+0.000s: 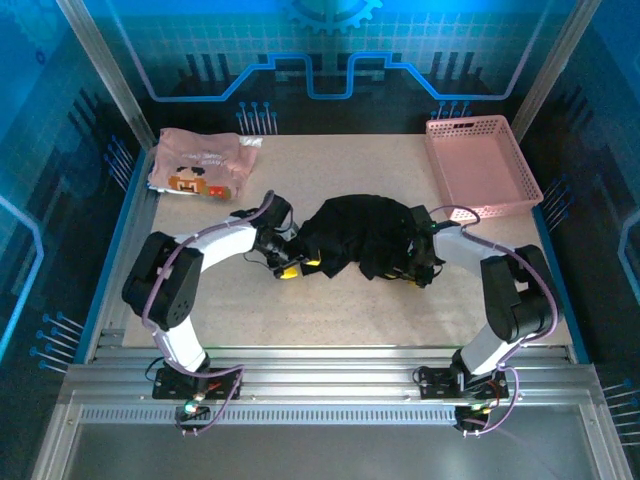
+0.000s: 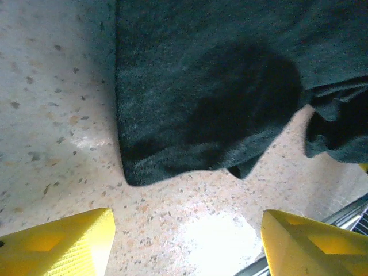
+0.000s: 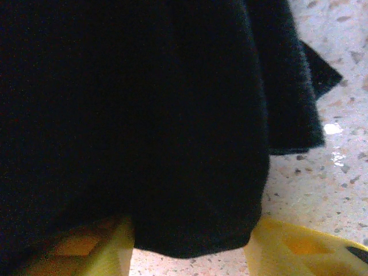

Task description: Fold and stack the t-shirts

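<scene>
Blue light rims the overhead view; glare whitens the table [image 2: 213, 236], the black t-shirt [image 3: 126, 115] blurs dark.

Black shirt [image 1: 360, 235] bunched mid-table [image 1: 330, 310], blocks centre btwn the 2 arms. Near strip of tabletop free. Pink shirt [image 1: 200, 165] takes far-L corner, basket [image 1: 482, 165] far-R; open lane btwn them. L gripper [image 2: 187, 233]: bare tabletop btwn fingers, shirt edge just ahead.

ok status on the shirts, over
left claw open, just short of black shirt. right claw open astride its edge. pink shirt back left, apart. basket back right, clear of both.
</scene>
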Motion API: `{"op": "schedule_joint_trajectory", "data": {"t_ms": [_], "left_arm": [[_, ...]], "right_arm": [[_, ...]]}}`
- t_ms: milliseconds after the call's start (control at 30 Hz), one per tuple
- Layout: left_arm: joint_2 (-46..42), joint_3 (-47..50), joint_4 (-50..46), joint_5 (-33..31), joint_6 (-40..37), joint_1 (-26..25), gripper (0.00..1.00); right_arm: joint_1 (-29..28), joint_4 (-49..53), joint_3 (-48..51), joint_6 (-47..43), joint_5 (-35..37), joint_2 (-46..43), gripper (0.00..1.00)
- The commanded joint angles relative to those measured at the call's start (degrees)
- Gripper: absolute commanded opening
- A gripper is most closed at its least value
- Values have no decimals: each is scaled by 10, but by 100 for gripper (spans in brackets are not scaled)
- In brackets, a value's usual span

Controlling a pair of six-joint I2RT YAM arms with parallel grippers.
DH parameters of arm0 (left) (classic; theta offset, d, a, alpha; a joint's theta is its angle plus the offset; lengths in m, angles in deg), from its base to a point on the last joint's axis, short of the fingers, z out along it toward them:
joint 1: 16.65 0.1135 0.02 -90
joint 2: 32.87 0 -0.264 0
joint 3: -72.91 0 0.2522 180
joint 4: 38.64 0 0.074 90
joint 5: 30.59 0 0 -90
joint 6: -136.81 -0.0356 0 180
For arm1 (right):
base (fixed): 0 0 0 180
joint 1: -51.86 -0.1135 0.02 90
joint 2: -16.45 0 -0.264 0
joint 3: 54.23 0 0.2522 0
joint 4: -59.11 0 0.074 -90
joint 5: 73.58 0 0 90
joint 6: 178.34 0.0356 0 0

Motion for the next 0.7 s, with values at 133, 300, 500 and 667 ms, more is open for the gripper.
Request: {"op": "schedule_joint_trajectory", "data": {"t_ms": [133, 300, 500, 667], "left_arm": [[73, -40, 22, 7, 35, -21, 49], [42, -47, -6, -12, 12, -15, 17], [-40, -98, -43, -33, -1, 9, 0], [-121, -115, -20, 12, 34, 73, 0]], "right_arm": [[-5, -35, -20, 7, 35, 26, 39], [-5, -20, -29, 3, 45, 14, 14], [-1, 31, -65, -10, 77, -64, 0], [7, 72, -119, -30, 81, -119, 0]]}}
